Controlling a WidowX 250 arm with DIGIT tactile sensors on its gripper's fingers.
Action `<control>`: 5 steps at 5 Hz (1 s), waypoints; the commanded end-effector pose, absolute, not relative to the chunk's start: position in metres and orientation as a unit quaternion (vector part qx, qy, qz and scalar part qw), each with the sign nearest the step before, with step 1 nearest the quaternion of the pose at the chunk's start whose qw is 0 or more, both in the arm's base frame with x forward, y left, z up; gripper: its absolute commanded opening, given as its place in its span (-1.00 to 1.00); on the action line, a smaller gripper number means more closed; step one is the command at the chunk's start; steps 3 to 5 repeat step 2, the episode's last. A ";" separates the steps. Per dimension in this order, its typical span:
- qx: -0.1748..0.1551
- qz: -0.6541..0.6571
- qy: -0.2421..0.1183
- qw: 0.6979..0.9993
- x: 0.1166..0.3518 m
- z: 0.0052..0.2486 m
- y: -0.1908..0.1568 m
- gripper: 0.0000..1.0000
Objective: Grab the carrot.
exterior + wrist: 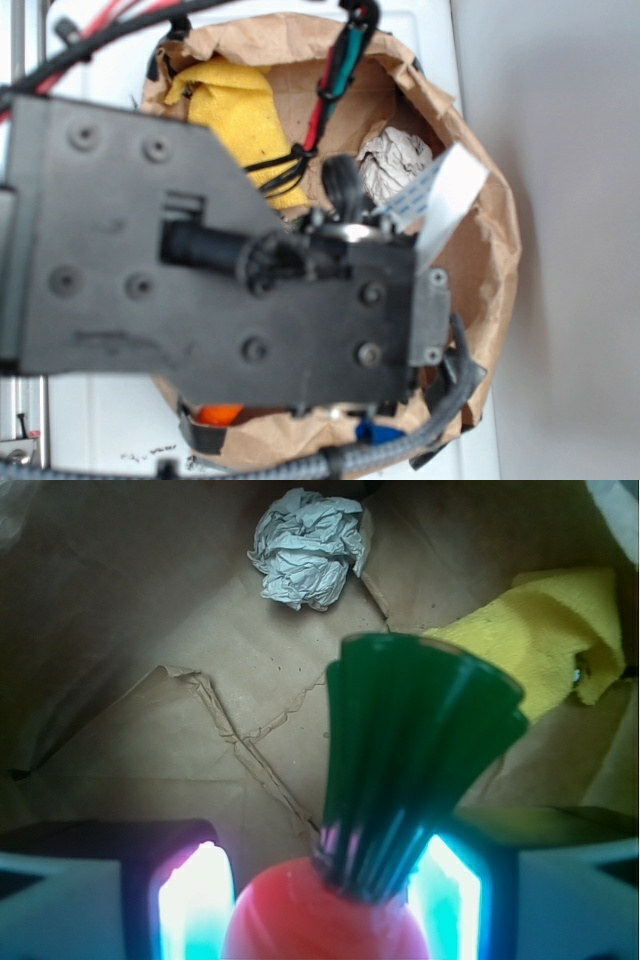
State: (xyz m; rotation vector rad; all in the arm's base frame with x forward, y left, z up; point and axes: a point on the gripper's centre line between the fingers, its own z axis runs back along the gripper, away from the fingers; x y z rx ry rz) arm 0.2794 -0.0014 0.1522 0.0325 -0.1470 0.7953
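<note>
While the arm blocks most of the paper bag (495,250) from above, the wrist view shows crumpled paper (305,548) at left, then the carrot (400,810) between the gripper (320,900) pads, seemingly clamped near its stem, and a yellow cloth (545,630). It looks light, stiff and slick; gripping the orange shoulder seems safest.

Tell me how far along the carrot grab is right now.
Nearly done, by the look of it. In the wrist view the carrot sits between the two fingers of the hand, stem pointing away over the paper bag, fingers close on both sides. Whether they are truly clamped is unclear. What is left is confirming the grip and lifting it out.
</note>
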 end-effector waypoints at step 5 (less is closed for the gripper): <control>0.023 0.424 -0.167 0.890 0.279 0.202 0.038 -1.00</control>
